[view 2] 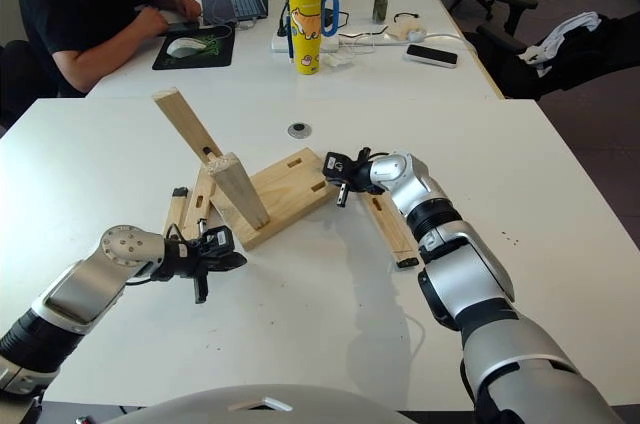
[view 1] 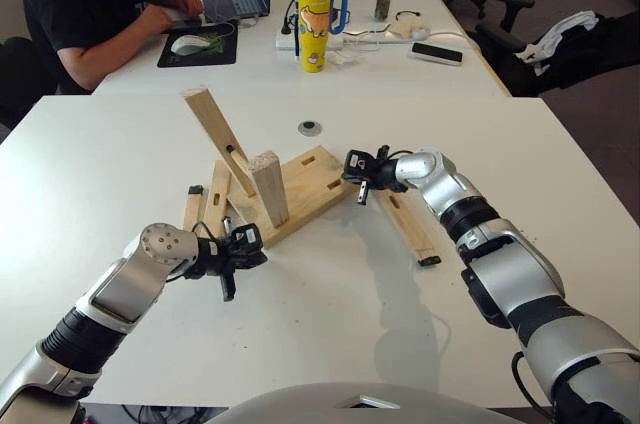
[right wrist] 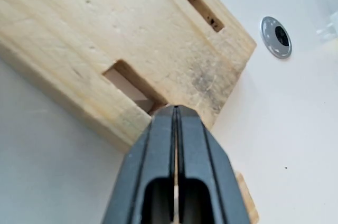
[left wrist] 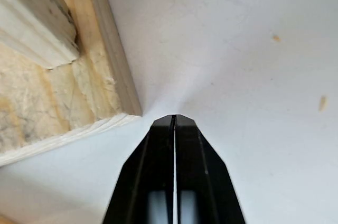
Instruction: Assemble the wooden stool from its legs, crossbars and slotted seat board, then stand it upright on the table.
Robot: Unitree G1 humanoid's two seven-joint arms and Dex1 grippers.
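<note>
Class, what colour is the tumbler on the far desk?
The tall tumbler is yellow, blue lid and handle; left eye view.

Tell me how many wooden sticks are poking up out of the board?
2. The tilted leg rises from the seat board on its far side; the second leg stands just nearer the robot. None looks hidden.

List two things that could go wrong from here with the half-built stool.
The long leg leans in the board; a push from the shut right claw at the board's edge may topple it.
The shut left claw by the board's near corner could shove the board against the loose sticks.
</note>
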